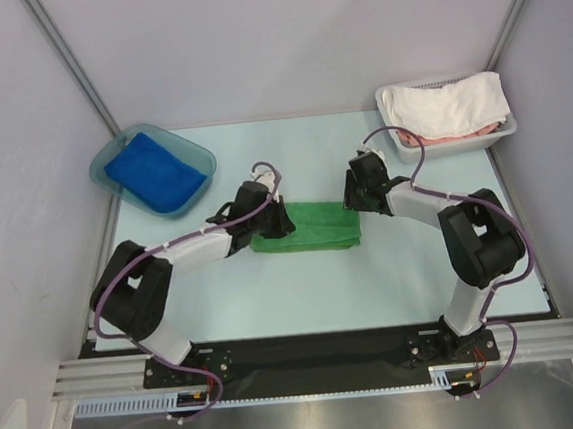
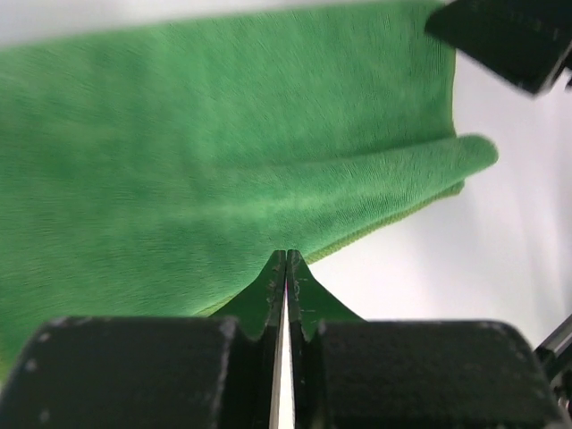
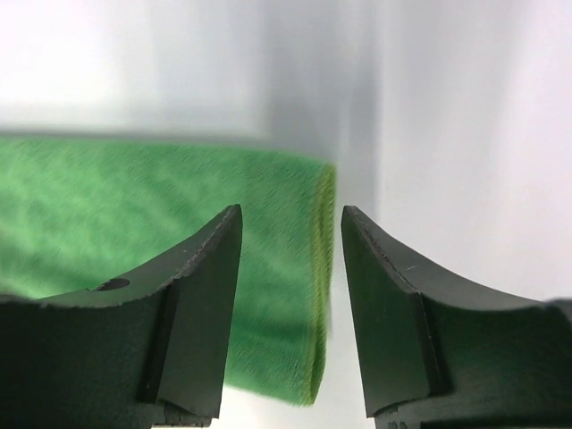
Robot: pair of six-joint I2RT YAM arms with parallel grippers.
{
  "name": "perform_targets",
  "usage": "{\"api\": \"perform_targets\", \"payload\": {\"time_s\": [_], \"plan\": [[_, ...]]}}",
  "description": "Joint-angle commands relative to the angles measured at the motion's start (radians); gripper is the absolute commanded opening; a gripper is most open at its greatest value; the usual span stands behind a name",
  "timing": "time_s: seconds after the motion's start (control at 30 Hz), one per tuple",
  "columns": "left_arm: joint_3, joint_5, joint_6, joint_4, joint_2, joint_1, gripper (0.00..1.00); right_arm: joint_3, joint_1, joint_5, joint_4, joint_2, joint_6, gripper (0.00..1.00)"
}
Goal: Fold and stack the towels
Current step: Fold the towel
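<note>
a pale mint table [image 1: 303,283] fills the booth. a plain white-grey back wall [image 1: 282,44] rises behind the table, with side walls [image 1: 14,198] to its left and right. slanted metal posts [image 1: 67,58] stand at the table's far corners. an aluminium rail [image 1: 100,374] runs along its near edge, with a steel sheet [image 1: 315,428] below. the light is soft and even.

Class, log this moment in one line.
left gripper: shut at green towel | right gripper: open at its edge | blue towel: in tub
</note>
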Motion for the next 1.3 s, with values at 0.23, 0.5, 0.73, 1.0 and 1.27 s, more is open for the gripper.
{"api": "perform_targets", "payload": {"time_s": [0.23,0.5,0.73,1.0,1.27], "plan": [[0.021,0.008,-0.012,0.085,0.143,-0.097,0.06,0.058,-0.009,0.015,0.002,0.057,-0.010,0.45],[-0.005,-0.032,-0.010,0.037,0.137,-0.112,0.01,0.081,-0.039,0.004,-0.009,0.082,-0.009,0.15],[-0.043,-0.034,-0.012,0.043,0.139,-0.110,0.00,0.123,-0.082,-0.043,-0.017,0.106,-0.023,0.21],[-0.014,0.017,-0.009,0.019,0.024,-0.113,0.00,0.075,-0.090,-0.031,-0.047,0.013,-0.021,0.50],[0.101,-0.038,-0.016,0.020,0.045,-0.130,0.12,-0.090,0.004,0.004,-0.037,-0.227,0.011,0.40]]}}
